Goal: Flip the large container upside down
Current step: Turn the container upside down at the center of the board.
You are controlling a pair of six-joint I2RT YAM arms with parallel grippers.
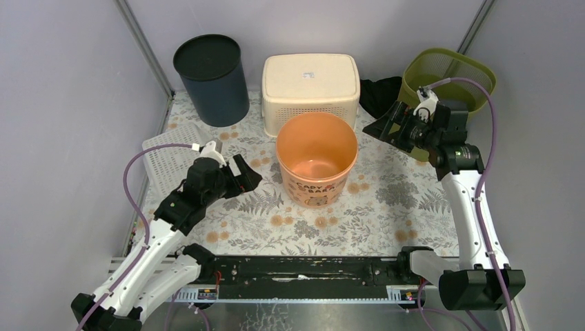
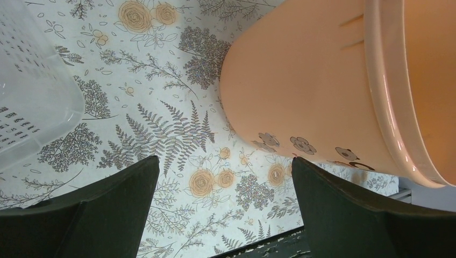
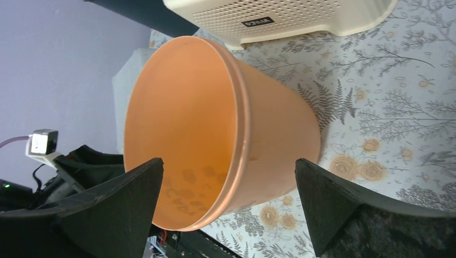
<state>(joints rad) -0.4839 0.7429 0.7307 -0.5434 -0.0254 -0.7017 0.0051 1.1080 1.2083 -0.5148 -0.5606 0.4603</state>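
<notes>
The large orange bucket (image 1: 316, 148) stands upright, mouth up, in the middle of the flowered table; it has a printed label on its front. My left gripper (image 1: 248, 176) is open and empty, raised to the left of the bucket, apart from it. In the left wrist view the bucket's wall (image 2: 301, 80) fills the upper right beyond the open gripper (image 2: 226, 161). My right gripper (image 1: 379, 127) is open and empty, raised at the bucket's right rear. In the right wrist view the bucket's mouth (image 3: 183, 118) lies ahead of the open gripper (image 3: 229, 161).
A cream perforated basket (image 1: 310, 86) sits upside down right behind the bucket. A dark blue bin (image 1: 210, 79) stands at the back left, a green basket (image 1: 448, 72) at the back right, a black cloth (image 1: 378, 93) between them. A white perforated tray (image 1: 165, 162) lies at the left.
</notes>
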